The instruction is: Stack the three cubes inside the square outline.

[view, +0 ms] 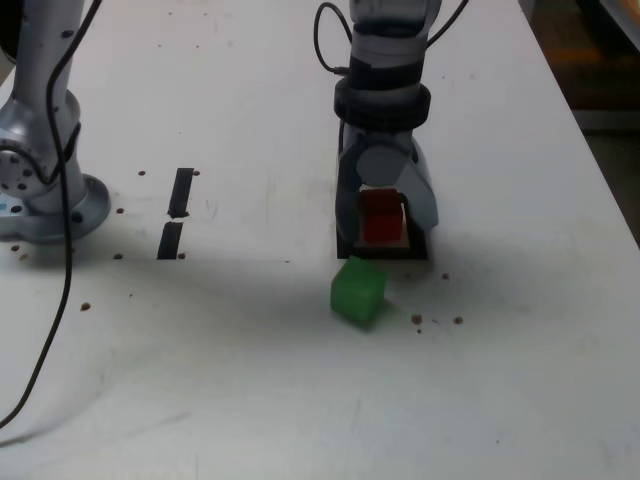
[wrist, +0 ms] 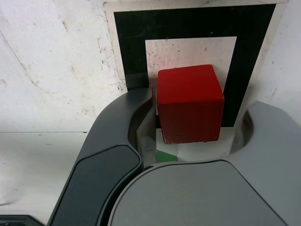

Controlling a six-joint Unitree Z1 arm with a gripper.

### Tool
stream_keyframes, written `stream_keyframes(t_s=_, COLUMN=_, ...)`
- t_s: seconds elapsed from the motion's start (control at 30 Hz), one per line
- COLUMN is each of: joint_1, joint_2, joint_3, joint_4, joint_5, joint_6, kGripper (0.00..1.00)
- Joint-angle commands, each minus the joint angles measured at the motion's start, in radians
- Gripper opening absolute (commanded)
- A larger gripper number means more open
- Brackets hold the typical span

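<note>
A red cube (view: 380,216) (wrist: 190,102) sits inside the square outline (view: 386,252) (wrist: 188,22), a black tape frame with a white centre. My gripper (view: 385,232) (wrist: 197,103) hangs straight over it, its jaws on either side of the cube. In the wrist view a narrow gap shows on both sides of the cube, so the jaws stand open and apart from it. A green cube (view: 358,291) lies on the table just in front of the outline, turned slightly askew; only a sliver of green (wrist: 167,156) shows in the wrist view.
The arm's base (view: 40,195) stands at the exterior view's left, with a black cable (view: 68,270) trailing toward the front. Two short black tape strips (view: 181,190) (view: 170,240) lie between base and outline. The table's edge (view: 600,160) runs along the right.
</note>
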Motion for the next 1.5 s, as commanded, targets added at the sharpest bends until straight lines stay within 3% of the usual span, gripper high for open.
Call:
stream_keyframes(t_s=0.0, joint_1=0.002, joint_2=0.001, joint_3=0.003, joint_4=-0.002, joint_5=0.002, joint_6=0.002, kGripper=0.80)
stream_keyframes(t_s=0.2, joint_1=0.002, joint_2=-0.018, joint_3=0.012, joint_4=0.000, joint_5=0.021, joint_6=-0.009, kGripper=0.93)
stream_keyframes(t_s=0.57, joint_1=-0.010, joint_2=-0.132, joint_3=0.031, joint_4=0.056, joint_5=0.124, joint_6=-0.088, kGripper=0.94)
stream_keyframes(t_s=1.03, joint_1=-0.163, joint_2=-0.282, joint_3=0.051, joint_4=0.096, joint_5=0.238, joint_6=-0.102, kGripper=1.00)
stream_keyframes(t_s=1.47, joint_1=-0.120, joint_2=-0.323, joint_3=0.100, joint_4=0.090, joint_5=0.256, joint_6=-0.095, kGripper=1.00)
